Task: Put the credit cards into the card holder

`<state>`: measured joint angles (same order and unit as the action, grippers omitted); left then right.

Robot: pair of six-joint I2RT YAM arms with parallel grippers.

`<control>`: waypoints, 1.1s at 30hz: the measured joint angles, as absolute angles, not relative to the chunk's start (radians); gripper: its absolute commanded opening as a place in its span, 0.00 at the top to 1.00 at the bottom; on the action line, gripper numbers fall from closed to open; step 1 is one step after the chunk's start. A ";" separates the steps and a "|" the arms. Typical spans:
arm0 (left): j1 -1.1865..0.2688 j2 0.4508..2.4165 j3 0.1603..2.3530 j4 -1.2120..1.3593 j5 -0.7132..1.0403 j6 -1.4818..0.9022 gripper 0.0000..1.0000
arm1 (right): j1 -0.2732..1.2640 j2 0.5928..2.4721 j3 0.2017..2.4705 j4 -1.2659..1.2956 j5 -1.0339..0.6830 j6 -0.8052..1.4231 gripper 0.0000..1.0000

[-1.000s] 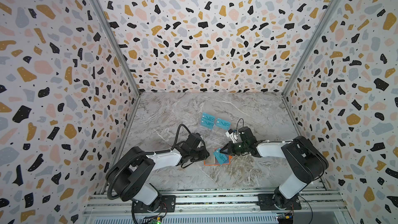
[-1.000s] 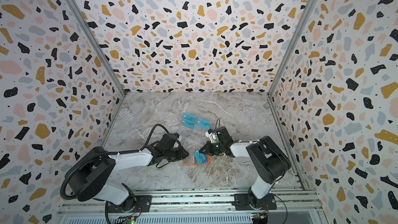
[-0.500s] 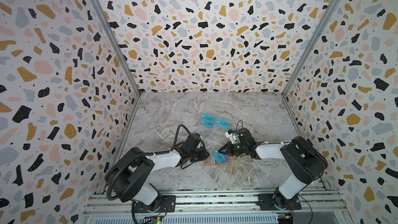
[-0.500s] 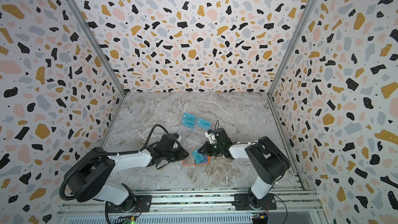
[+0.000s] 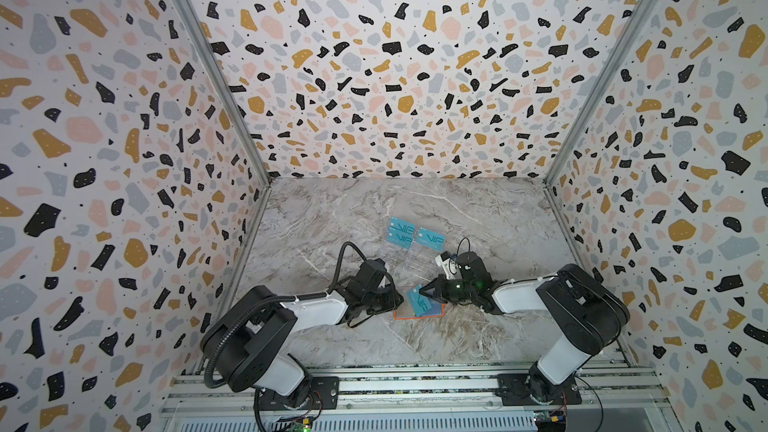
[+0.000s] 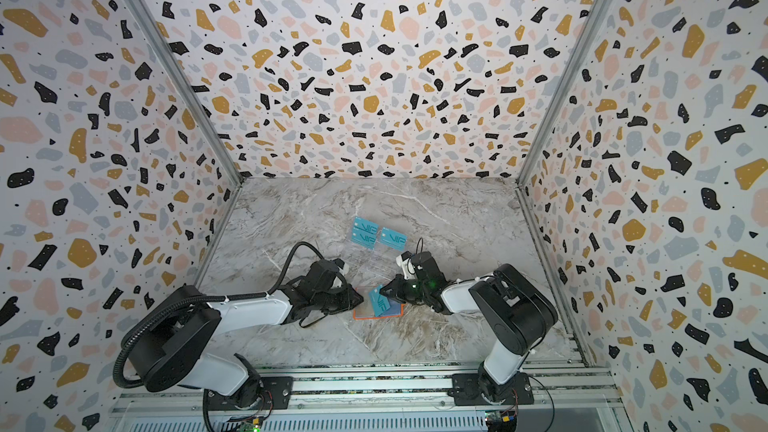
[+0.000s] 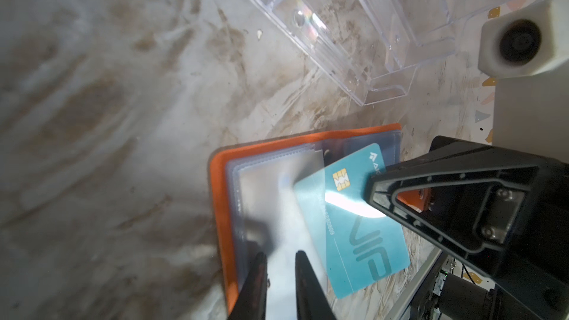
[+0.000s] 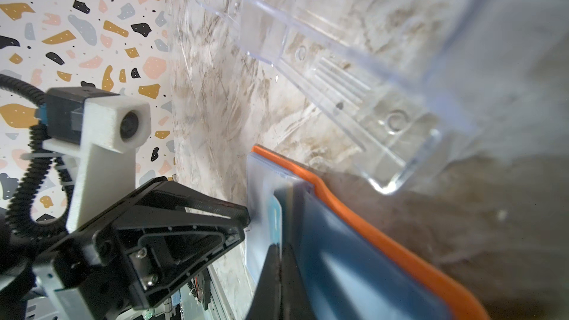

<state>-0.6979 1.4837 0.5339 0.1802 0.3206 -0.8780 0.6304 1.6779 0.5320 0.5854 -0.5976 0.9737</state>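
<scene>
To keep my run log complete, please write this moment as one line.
phase: inserting | right pincer: shut on teal card, its edge under sleeve | left pincer: closing on sleeve of card holder

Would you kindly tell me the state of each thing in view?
card holder: lying open on the table.
held card: tilted over the holder, edge behind the sleeve.
clear sleeve: lifted.
left gripper: closing on clear sleeve.
right gripper: shut on held card.
spare cards: three, at the acrylic stand.

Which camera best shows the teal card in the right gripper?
Left wrist view: the teal card shows its face, chip and VIP print, over the card holder. Both top views show it tiny; the right wrist view sees only its edge.
</scene>
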 measured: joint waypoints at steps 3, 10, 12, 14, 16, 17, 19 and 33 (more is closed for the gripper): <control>-0.698 1.483 0.528 0.179 0.325 -0.879 0.96 | 0.635 1.696 0.514 0.646 -0.593 1.000 1.00; -0.702 1.480 0.515 0.187 0.331 -0.899 1.00 | 0.642 1.700 0.451 0.779 -0.564 1.051 1.00; -0.705 1.478 0.513 0.188 0.331 -0.904 1.00 | 0.644 1.701 0.435 0.812 -0.554 1.064 1.00; -0.707 1.476 0.511 0.188 0.331 -0.906 1.00 | 0.646 1.705 0.425 0.842 -0.545 1.074 1.00; -0.708 1.475 0.510 0.187 0.331 -0.908 1.00 | 0.650 1.713 0.418 0.871 -0.535 1.081 1.00; -0.708 1.475 0.510 0.187 0.331 -0.909 1.00 | 0.653 1.716 0.416 0.882 -0.530 1.085 1.00; -0.708 1.473 0.509 0.187 0.331 -0.910 1.00 | 0.660 1.724 0.408 0.910 -0.517 1.094 1.00; -0.709 1.457 0.500 0.178 0.331 -0.920 1.00 | 0.711 1.810 0.376 1.116 -0.445 1.169 1.00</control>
